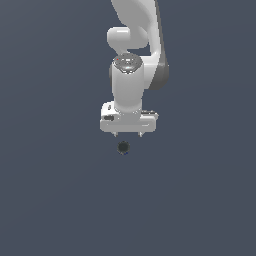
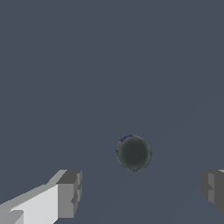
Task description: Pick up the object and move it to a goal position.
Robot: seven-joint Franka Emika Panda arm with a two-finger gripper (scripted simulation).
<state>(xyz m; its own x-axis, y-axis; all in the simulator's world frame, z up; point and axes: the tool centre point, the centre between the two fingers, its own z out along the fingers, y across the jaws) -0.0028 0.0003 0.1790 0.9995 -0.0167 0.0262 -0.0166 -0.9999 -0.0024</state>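
The object point(image 1: 123, 147) is a tiny dark round can or cup on the flat grey-blue ground, just below the white gripper point(image 1: 128, 134) in the exterior view. My gripper points straight down and stands open, its two short fingertips barely showing under the hand. In the wrist view the object point(image 2: 134, 153) shows a faint blue speck on its rim. It lies ahead of the gap between the two grey fingers point(image 2: 70, 193), not between them. The gripper point(image 2: 140, 190) holds nothing.
The white arm point(image 1: 137, 30) rises behind the hand toward the top of the exterior view. Plain grey-blue ground point(image 1: 60, 190) lies all around. No goal marker shows in either view.
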